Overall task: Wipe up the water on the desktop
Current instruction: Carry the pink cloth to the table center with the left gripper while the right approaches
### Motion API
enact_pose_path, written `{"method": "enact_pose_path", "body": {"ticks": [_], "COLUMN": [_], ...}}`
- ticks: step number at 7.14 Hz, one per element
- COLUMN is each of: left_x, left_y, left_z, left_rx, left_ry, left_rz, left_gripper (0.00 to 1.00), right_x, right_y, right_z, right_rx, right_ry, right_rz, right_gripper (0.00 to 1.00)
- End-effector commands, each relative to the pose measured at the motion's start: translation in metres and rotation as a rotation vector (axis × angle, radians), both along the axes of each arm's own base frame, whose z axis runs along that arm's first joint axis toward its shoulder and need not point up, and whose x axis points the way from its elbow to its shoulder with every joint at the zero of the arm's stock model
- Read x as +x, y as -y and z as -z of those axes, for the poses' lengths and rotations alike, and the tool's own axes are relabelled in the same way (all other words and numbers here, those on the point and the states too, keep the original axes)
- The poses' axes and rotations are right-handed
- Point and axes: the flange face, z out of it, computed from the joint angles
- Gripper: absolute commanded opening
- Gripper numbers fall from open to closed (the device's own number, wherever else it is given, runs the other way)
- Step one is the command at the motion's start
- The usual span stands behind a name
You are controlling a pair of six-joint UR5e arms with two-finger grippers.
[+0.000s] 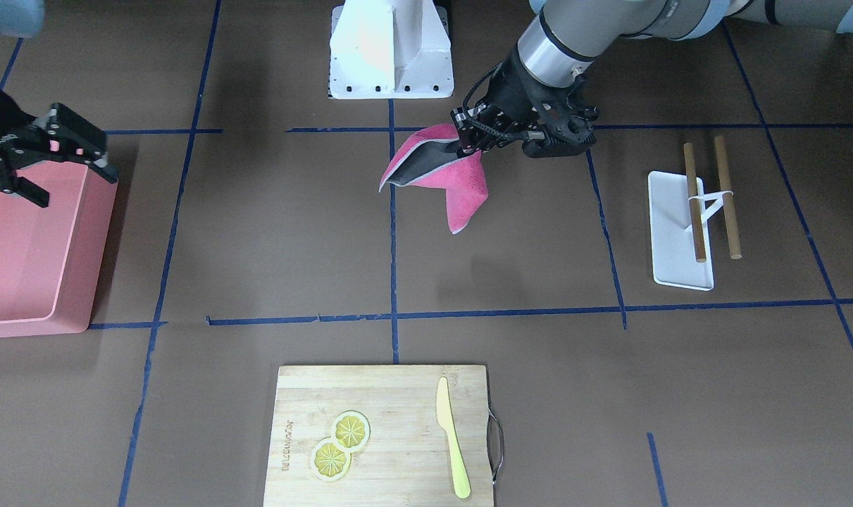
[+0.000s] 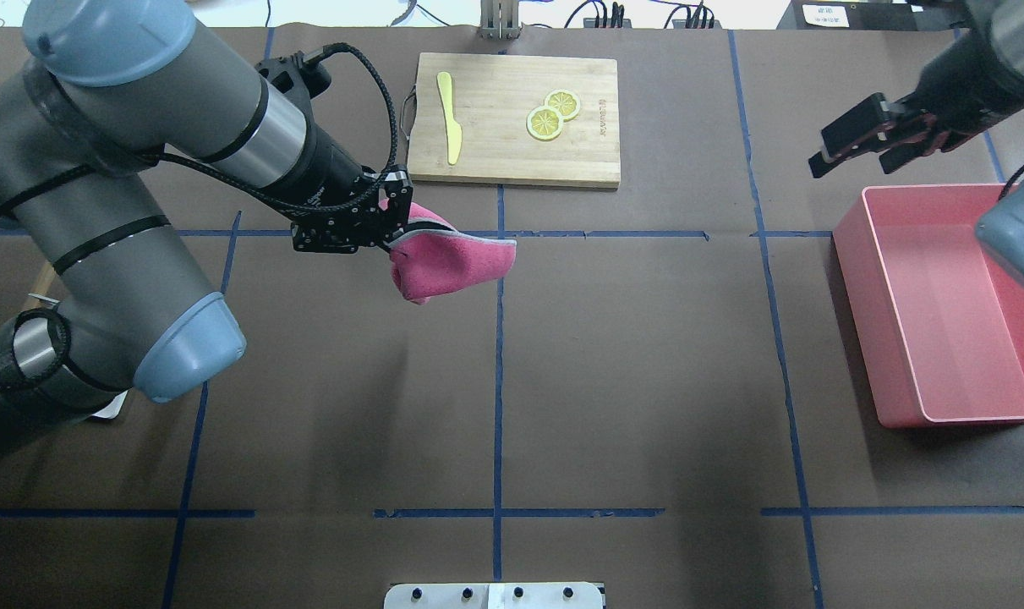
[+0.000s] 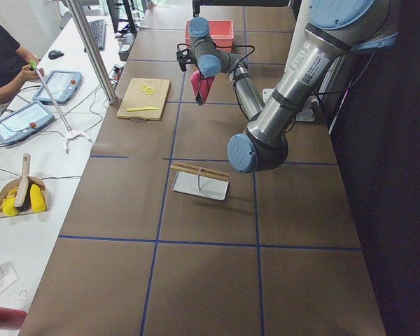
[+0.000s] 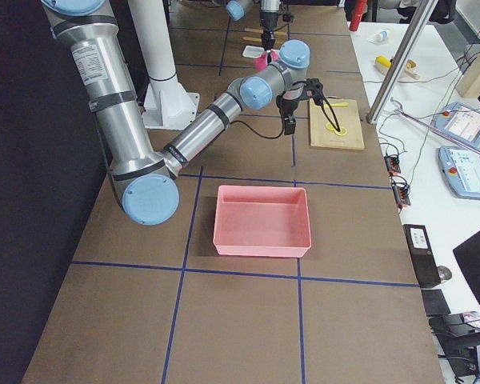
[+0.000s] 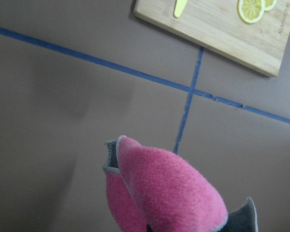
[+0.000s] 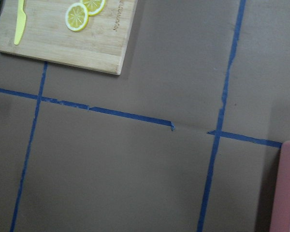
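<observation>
Above the desktop (image 2: 647,381), a bit to robot's left of centre, the L gripper (image 2: 393,228) is pinched tight on a pink cloth (image 2: 448,262) w/ grey backing & grey trim. Cloth is bunched and hangs in the air off the fingers, clear of the brown surface, w/ its shadow on the surface below. In the front-facing view it dangles over a crossing of 2 blue tape lines, btwn the white robot base (image 1: 391,56) and the board. L wrist cam: cloth fills the bottom of the view, w/ tape cross & board corner beyond it.

R gripper (image 2: 854,162) hovers in the air near the far corner of the pink bin (image 2: 867,338), jaws spread wide. Bin sits flat on the desktop at robot's right.

Desktop itself is dark brown, matte, w/ a blue tape grid, and spans the table under both arms.

On the far side from the robot lies a bamboo cutting board (image 2: 495,156) w/ 2 overlapping lemon slices (image 2: 552,114) & a yellow plastic knife (image 2: 451,118) lying apart from them. At robot's left is a white rack base (image 1: 673,239) w/ 2 wooden rods (image 1: 695,201) carried above it, well apart from the cloth.
</observation>
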Motion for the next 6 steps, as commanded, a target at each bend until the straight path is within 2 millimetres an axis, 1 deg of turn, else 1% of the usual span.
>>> {"method": "enact_pose_path", "body": {"ticks": [1, 2, 3, 4, 5, 6], "left_x": [0.025, 0.032, 0.038, 0.043, 0.050, 0.050], "left_y": [0.005, 0.007, 0.007, 0.008, 0.006, 0.008], "left_z": [0.022, 0.032, 0.043, 0.044, 0.045, 0.045], "left_rx": [-0.010, -0.002, 0.000, -0.001, -0.001, 0.001], "left_ry": [-0.019, -0.024, -0.029, -0.028, -0.028, -0.024], "left_rz": [-0.004, -0.003, -0.008, -0.012, -0.020, 0.000], "left_gripper": [0.00, 0.00, 0.00, 0.00, 0.00, 0.00], "right_x": [-0.084, -0.104, -0.127, -0.151, -0.166, -0.168], "right_y": [-0.032, -0.044, -0.057, -0.073, -0.083, -0.084], "right_z": [0.066, 0.082, 0.089, 0.098, 0.102, 0.104], "right_rx": [0.032, 0.040, 0.058, 0.126, 0.146, 0.160], "right_ry": [-0.022, -0.009, -0.003, 0.053, 0.071, 0.066], "right_rz": [-0.080, -0.079, -0.081, -0.116, -0.157, -0.173], "right_gripper": [0.99, 0.99, 0.99, 0.99, 0.99, 0.99]}}
